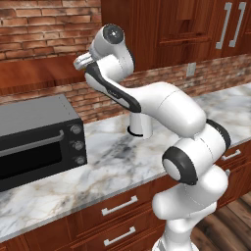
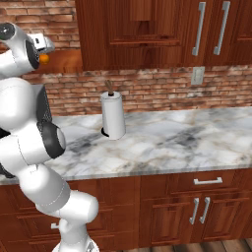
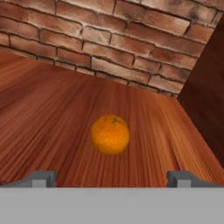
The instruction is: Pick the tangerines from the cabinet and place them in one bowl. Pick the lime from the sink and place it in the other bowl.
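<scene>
The gripper (image 3: 111, 178), fingers spread wide, faces one tangerine (image 3: 110, 134) on the cabinet (image 3: 52, 113) shelf. It is the picking step. Next it must advance and close.

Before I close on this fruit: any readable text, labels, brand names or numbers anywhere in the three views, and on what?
None: no readable text in any view.
Toaster oven: three knobs, no legible markings.
Paper towel roll: plain white, no print.
Wall outlet: blank plate.
Tangerine on the cabinet shelf: no sticker.
Gripper: open, fingertips unmarked.
</scene>
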Tool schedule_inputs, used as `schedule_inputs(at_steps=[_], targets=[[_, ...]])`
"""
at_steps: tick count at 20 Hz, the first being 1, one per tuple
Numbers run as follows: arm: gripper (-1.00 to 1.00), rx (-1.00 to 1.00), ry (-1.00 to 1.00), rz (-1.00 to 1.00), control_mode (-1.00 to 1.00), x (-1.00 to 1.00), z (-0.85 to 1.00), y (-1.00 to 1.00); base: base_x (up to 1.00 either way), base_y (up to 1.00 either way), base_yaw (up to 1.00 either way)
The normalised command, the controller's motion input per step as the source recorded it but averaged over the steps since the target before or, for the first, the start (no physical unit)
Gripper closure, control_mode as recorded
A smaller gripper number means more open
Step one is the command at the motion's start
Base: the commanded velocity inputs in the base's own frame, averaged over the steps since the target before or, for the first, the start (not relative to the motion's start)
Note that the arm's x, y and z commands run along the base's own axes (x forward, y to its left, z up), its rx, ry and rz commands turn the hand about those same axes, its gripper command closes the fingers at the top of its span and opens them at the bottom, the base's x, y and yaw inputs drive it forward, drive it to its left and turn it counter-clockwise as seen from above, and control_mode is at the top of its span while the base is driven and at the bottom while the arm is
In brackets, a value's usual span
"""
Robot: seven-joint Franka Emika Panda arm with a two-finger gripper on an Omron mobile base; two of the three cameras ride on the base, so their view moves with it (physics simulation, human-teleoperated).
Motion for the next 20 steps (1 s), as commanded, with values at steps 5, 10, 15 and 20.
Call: schedule_inputs(at_steps=[5, 10, 15, 20], targets=[[-1.0, 0.08, -0.02, 0.0, -1.0, 0.49, -0.19, 0.1, 0.0, 0.0, 0.0], [-1.0, 0.02, 0.02, -0.01, -1.0, 0.48, -0.05, 0.31, 0.0, 0.0, 0.0], [-1.0, 0.0, 0.04, -0.02, -1.0, 0.31, -0.01, 0.35, 0.0, 0.0, 0.0], [-1.0, 0.0, 0.01, 0.0, -1.0, 0.47, -0.13, 0.26, 0.0, 0.0, 0.0]])
